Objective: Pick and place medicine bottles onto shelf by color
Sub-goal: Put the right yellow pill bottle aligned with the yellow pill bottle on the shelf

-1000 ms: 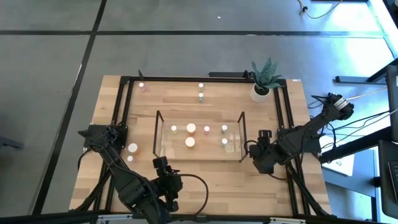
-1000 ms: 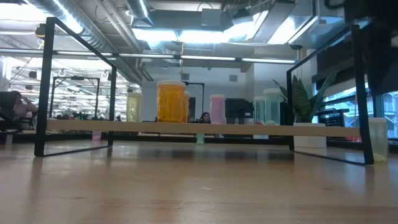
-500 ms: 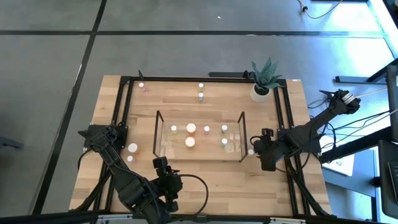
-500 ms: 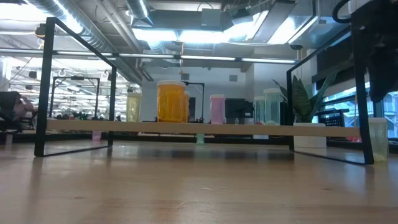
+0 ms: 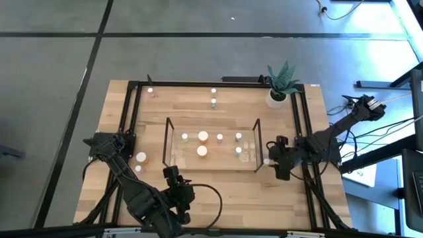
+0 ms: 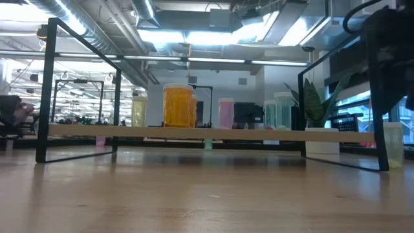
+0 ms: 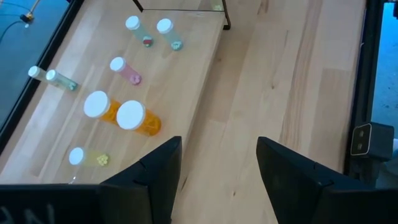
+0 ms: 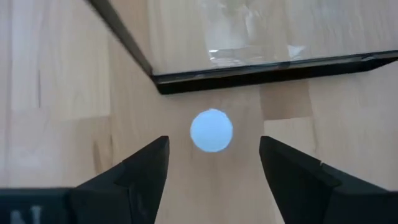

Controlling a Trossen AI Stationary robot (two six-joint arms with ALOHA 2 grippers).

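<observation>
On the table's left edge, outside the shelf: two white-capped medicine bottles, the second one just beside it toward the front. At the far left corner, one small pink bottle.

Near the front edge, left of centre: the left gripper, fingers apart and grasping nothing, waiting above bare wood, pointing toward the shelf.

In the middle: the clear shelf with dark frame. Inside, from left to right: a small pale bottle, two orange bottles with wide white caps, a pink bottle, two green bottles. Behind the shelf, on the far side of the table, two more small bottles, one behind the other.

Just beside the shelf's right front corner: one bottle with white cap, standing upright on the wood. Above it, the right gripper, released, fingers spread on both sides of the cap, not touching it.

At the far right corner: a potted plant.
</observation>
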